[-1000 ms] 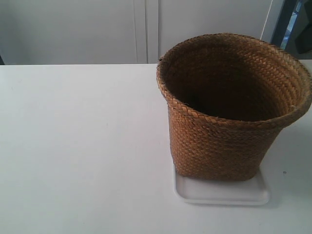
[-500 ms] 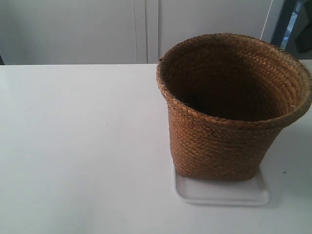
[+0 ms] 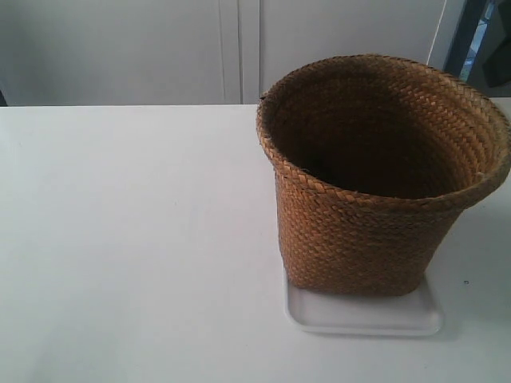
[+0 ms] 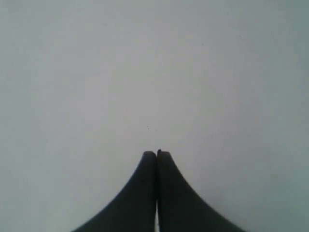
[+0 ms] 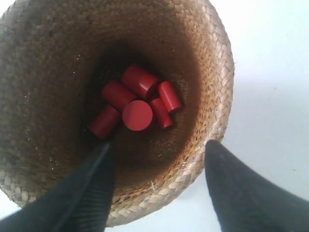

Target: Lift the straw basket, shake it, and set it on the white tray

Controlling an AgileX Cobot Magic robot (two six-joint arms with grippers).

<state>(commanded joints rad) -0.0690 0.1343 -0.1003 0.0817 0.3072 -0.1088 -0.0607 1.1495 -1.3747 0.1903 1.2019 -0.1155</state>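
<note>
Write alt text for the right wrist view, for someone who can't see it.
Looking down into the straw basket, a cluster of red cylinders lies on its dark bottom. The right hand is open, its two dark fingers astride the braided rim, one over the inside and one outside above the white table.

The left pincer (image 4: pixel 157 153) is pressed tightly together, while the right pincer (image 5: pixel 158 143) is about half open.

It looks like a plain lab or office room (which one is unclear), with a white desk (image 3: pixel 128 239) before pale grey wall panels (image 3: pixel 120 48).
</note>
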